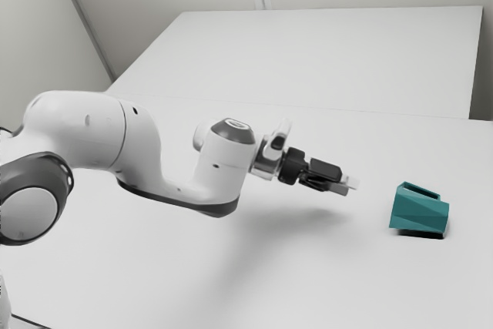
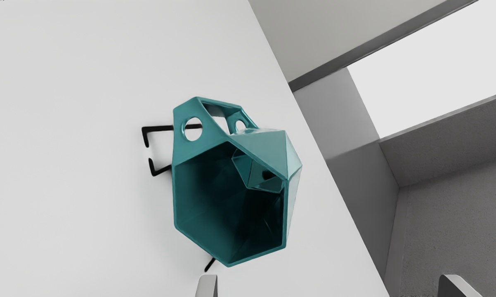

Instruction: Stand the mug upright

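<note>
In the exterior view, the gripper [image 1: 350, 185] hangs above the table, on the exterior view's left of the teal mug [image 1: 418, 211], with free space between them. The faceted mug lies on its side. From the wrist view, the mug [image 2: 231, 198] has its open mouth facing the hand, and its handle with round holes sticks out to one side of the body. The gripper [image 2: 328, 286] is open, its two fingertips wide apart with nothing between them.
The white table [image 1: 331, 267] extends around the mug. Thin black line marks [image 2: 159, 129] show on the tabletop beside the mug in the wrist view. A table edge runs close to the mug there, with grey walls and floor beyond it.
</note>
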Tool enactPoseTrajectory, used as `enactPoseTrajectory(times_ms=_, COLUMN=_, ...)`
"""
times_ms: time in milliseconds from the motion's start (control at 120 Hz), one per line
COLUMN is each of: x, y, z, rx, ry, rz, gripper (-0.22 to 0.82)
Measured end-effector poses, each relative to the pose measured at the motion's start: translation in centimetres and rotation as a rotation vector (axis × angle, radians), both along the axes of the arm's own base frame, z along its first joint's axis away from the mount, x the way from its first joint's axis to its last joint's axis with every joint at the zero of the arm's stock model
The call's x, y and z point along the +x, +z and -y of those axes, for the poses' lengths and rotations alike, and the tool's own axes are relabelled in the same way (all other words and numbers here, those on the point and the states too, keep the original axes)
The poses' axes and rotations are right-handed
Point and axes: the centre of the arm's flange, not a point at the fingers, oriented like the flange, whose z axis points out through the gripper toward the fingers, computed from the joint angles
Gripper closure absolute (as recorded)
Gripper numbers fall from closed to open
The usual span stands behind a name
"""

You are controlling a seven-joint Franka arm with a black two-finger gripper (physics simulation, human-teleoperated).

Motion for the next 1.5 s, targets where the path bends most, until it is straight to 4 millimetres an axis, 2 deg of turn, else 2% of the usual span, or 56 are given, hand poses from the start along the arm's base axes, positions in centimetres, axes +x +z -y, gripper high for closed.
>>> enactPoseTrajectory(times_ms=342, x=0.0, y=-2.2, z=3.0, rx=-0.035, ry=0.014, rz=-0.075, gripper=0.02)
enactPoseTrajectory(times_ms=633, x=1.8, y=-2.9, z=5.3, rx=-0.047, ry=0.01, rz=-0.1, gripper=0.02)
enactPoseTrajectory(times_ms=1075, x=2.9, y=-5.1, z=8.5, rx=-0.05, ry=-0.01, rz=-0.135, gripper=0.02)
enactPoseTrajectory(times_ms=1367, x=3.0, y=-5.1, z=10.6, rx=-0.058, ry=-0.029, rz=-0.133, gripper=0.03)
enactPoseTrajectory(times_ms=1500, x=3.0, y=-5.1, z=11.1, rx=-0.061, ry=-0.034, rz=-0.133, gripper=0.08)
